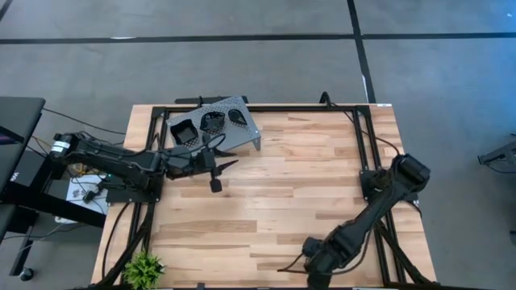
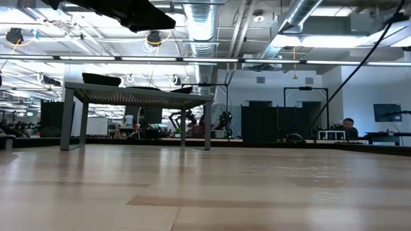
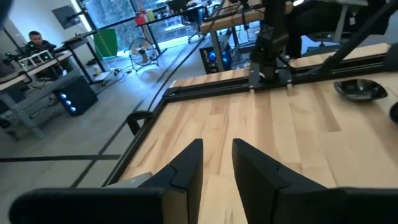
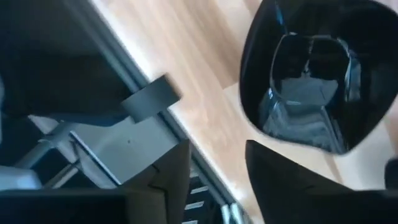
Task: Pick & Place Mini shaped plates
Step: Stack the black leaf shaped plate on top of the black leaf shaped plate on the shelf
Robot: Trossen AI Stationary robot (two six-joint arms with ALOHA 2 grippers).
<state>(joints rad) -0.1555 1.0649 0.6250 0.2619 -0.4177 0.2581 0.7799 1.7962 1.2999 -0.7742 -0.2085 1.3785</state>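
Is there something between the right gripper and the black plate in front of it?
Nothing visible. The right gripper, fingers open, faces the black plate across bare table; the left gripper hovers by the tray.

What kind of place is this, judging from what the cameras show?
Probably a large open robotics lab or workshop: exposed ceiling ducts and strip lights overhead, rows of workbenches with equipment behind the wooden table, and a person seated at a desk.
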